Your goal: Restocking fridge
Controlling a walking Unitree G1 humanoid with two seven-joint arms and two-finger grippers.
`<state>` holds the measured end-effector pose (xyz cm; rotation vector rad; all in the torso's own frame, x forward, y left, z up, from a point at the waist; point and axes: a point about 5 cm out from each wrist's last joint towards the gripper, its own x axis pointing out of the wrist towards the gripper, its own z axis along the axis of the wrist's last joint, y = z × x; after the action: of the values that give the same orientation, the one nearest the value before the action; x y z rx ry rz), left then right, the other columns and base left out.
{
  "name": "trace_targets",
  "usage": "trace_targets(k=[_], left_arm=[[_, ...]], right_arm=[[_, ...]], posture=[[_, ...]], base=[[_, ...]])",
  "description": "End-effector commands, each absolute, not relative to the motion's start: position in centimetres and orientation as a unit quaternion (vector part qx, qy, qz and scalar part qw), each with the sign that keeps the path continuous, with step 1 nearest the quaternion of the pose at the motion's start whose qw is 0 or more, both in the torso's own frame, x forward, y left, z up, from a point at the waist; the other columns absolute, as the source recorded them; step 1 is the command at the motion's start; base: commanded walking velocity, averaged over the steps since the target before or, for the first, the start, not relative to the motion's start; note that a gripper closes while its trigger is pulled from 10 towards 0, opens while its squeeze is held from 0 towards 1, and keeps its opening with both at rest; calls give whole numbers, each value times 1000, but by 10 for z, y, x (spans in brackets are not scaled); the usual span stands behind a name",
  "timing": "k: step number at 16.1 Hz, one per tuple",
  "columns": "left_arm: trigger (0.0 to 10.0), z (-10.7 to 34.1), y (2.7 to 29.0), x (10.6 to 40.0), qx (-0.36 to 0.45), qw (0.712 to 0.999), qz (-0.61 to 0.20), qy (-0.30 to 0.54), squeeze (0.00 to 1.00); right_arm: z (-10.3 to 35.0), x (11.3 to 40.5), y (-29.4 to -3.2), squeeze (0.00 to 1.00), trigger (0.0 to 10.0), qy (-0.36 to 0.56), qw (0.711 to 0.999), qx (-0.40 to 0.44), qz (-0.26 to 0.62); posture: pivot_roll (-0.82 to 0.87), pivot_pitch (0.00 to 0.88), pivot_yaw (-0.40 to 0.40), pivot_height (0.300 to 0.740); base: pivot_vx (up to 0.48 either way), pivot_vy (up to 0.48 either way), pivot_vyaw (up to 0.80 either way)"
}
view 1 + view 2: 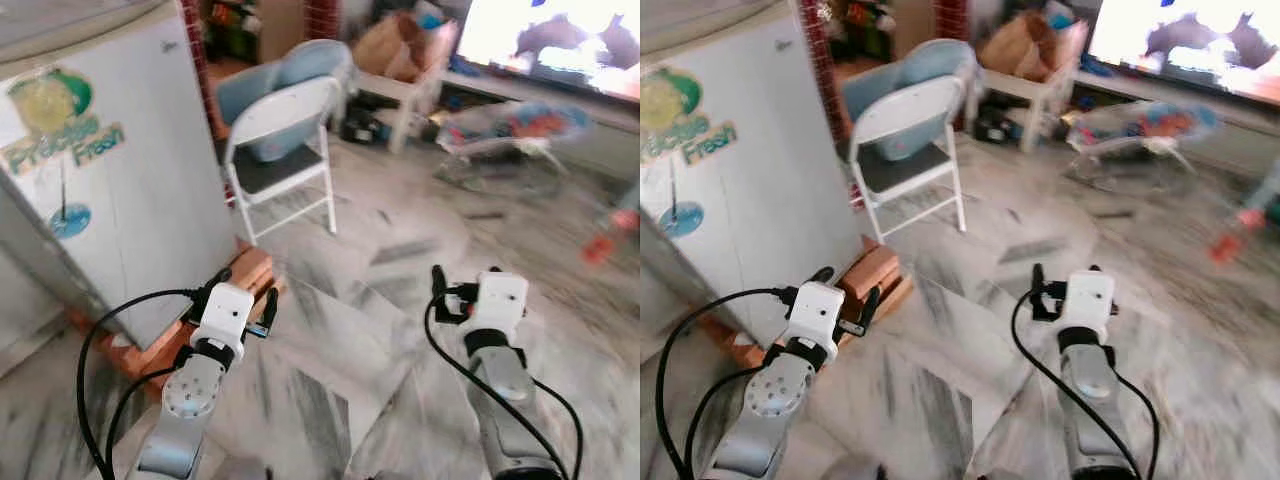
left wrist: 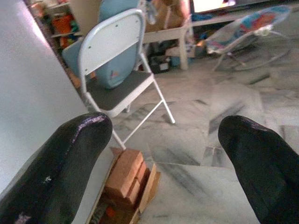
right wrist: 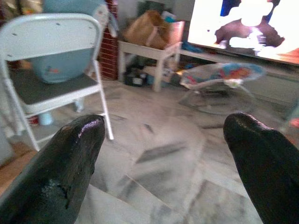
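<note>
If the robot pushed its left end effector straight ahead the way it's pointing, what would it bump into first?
Probably the white folding chair. The left end effector, open with nothing in it, points over bare marble floor toward that chair, with the white fridge close beside it. Depth is hard to judge, so it might brush the fridge first.

Fridge (image 1: 120, 170): white upright cabinet with its door shut, standing at the robot's left. The door carries a green and yellow "Fresh" decal with a small blue round sticker below it. The base rests on red bricks (image 1: 250, 270) and wooden boards laid on the grey marble floor (image 1: 390, 300).
</note>
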<state>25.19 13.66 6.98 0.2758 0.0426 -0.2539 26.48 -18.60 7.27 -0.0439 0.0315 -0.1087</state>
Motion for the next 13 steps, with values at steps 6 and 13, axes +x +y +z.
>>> trace_targets(k=[6, 13], left_arm=[[10000, 63, 139, 250, 132, 984, -113, 33, 0], [10000, 42, 157, 243, 122, 987, -77, 75, 0]], right_arm=[[74, 267, -183, 0, 10000, 13, 998, -15, -58], [72, 259, -201, 0, 10000, 17, 995, -18, -95]], posture=[[108, 61, -42, 740], [94, 47, -44, 740]], base=[[0, 0, -79], [0, 393, -238]])
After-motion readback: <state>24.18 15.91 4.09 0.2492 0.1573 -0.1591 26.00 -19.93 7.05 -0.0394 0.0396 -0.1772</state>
